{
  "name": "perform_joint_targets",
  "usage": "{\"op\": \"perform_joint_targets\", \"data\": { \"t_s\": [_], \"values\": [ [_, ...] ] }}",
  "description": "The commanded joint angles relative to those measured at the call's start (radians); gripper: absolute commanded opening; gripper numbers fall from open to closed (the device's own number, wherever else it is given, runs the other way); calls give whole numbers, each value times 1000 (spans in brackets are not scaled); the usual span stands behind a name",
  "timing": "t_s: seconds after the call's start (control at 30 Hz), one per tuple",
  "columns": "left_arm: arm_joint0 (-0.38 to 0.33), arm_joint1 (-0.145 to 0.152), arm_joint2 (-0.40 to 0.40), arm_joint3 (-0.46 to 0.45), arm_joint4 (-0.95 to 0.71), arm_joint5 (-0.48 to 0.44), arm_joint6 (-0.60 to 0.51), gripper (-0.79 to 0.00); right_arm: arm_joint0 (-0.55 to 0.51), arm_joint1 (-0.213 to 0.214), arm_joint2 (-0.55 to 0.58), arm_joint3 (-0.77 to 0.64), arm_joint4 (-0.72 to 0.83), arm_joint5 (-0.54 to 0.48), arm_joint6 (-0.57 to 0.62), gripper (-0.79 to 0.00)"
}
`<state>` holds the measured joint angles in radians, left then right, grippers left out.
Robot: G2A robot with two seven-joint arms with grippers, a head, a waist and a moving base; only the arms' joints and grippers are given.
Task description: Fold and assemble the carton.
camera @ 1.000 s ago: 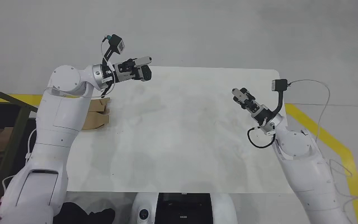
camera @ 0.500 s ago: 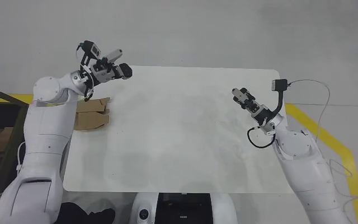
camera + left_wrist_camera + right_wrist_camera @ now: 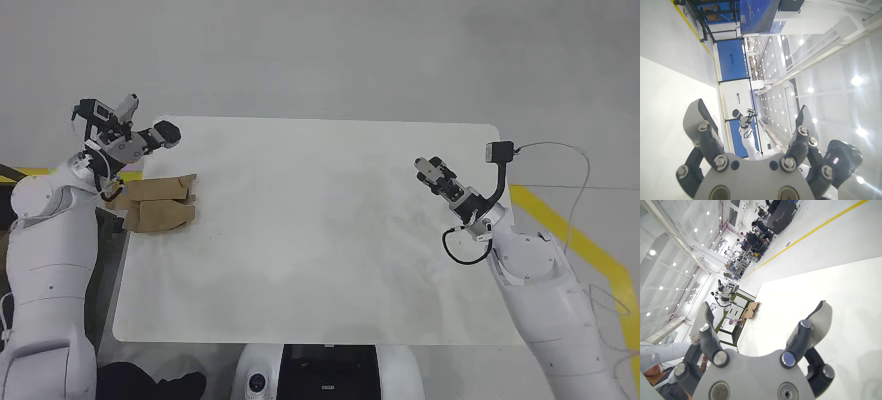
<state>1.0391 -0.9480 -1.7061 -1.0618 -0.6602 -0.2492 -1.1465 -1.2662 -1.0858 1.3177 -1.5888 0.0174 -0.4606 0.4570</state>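
Carton: the flattened brown cardboard carton [image 3: 160, 202] lies on the left rim of the white table [image 3: 330, 250], partly past its edge.
Bearing: it lies near the left gripper [image 3: 170, 130], off to its side and back toward the robot.
Long axis: crosswise to the table's left edge, at a slant to the way the left gripper points.
Nearer arm: the left. The right gripper [image 3: 428, 165] is well apart from the carton, across the table.
Left gripper: fingers spread wide, holding and touching nothing.
Right gripper: fingers spread, empty.
Next move: probably the left gripper must turn down and back onto the carton.
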Motion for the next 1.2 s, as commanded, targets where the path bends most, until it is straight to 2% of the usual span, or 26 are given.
{"op": "perform_joint_targets", "data": {
  "t_s": [0.0,0.13,0.27,0.4,1.17],
  "values": [
    [19,8,-29,4,35,-10,35,0,0,0,0,0,0,0,0,0],
    [57,20,-81,14,75,-16,101,0,0,0,0,0,0,0,0,0],
    [83,19,-104,36,12,0,117,0,0,0,0,0,0,0,0,0],
    [92,17,-101,57,11,-9,154,0,0,0,0,0,0,0,0,0],
    [92,17,-101,57,11,-9,154,0,0,0,0,0,0,0,0,0]
  ]
}}
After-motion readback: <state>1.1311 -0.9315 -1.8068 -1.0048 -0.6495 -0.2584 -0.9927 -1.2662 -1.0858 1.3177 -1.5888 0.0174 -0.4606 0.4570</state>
